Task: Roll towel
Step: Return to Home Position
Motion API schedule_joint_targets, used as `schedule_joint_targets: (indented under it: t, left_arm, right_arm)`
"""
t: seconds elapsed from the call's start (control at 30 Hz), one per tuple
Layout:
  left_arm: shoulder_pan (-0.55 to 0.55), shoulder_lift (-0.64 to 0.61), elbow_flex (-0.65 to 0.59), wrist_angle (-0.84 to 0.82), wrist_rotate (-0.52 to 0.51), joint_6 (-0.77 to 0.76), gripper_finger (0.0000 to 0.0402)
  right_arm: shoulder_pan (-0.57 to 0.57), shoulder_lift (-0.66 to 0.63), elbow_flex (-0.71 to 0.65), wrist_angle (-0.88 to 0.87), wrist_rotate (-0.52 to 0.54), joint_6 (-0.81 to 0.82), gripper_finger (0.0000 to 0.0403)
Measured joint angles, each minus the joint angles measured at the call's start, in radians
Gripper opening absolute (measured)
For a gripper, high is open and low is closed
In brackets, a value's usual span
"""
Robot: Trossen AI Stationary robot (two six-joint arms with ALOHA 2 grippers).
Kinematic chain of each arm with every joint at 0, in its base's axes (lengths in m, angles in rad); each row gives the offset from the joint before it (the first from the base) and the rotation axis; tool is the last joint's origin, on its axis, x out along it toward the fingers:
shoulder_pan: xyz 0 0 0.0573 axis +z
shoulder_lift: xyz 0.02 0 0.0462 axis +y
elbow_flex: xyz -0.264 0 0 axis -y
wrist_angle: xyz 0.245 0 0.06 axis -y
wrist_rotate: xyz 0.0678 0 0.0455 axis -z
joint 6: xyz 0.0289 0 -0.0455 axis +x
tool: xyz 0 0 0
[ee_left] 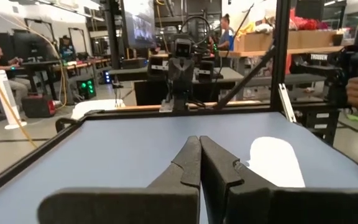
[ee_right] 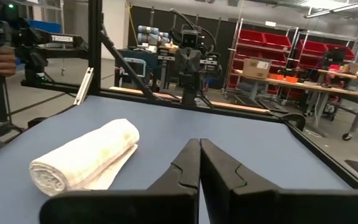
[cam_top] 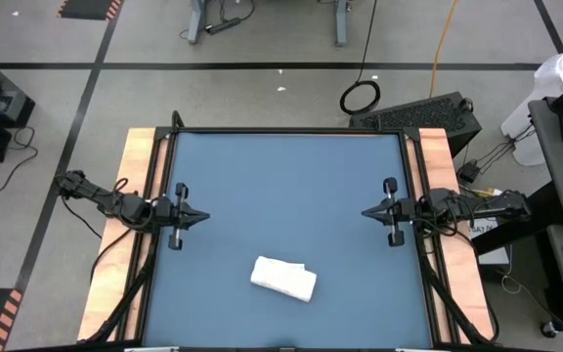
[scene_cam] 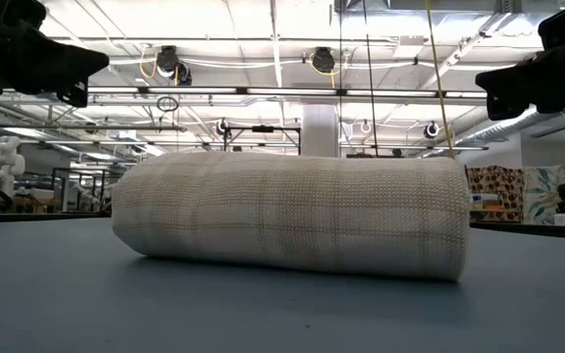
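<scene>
We are holding the left end effector [cam_top: 201, 218] and the right end effector [cam_top: 367, 212] pinched shut on nothing by the table's [cam_top: 291, 176] left and right edges, because the towel [cam_top: 283, 278] is lying rolled and free near the front edge, needing, we judge, no more handling.

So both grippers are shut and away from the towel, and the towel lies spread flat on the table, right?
Not quite: the towel is rolled up, not spread flat, as the low view shows. The left gripper and right gripper are shut and away from it, and it lies on the table.
</scene>
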Motion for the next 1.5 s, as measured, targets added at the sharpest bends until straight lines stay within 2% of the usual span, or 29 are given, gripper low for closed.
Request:
schedule_joint_targets:
  t: [0.4, 0.8, 1.5]
  left_arm:
    - [0.066, 0.0, 0.001, -0.004, -0.023, 0.035, 0.0001]
    - [0.114, 0.0, 0.002, -0.01, 0.03, 0.035, 0.0001]
    - [0.324, 0.0, -0.002, -0.026, 0.242, 0.037, 0.0001]
  right_arm:
    - [-0.001, 0.001, 0.0, 0.001, -0.001, 0.021, 0.0001]
    - [-0.001, 0.001, 0.0, -0.001, -0.007, 0.031, 0.0001]
    - [0.0, 0.002, 0.0, -0.001, -0.007, 0.036, 0.0001]
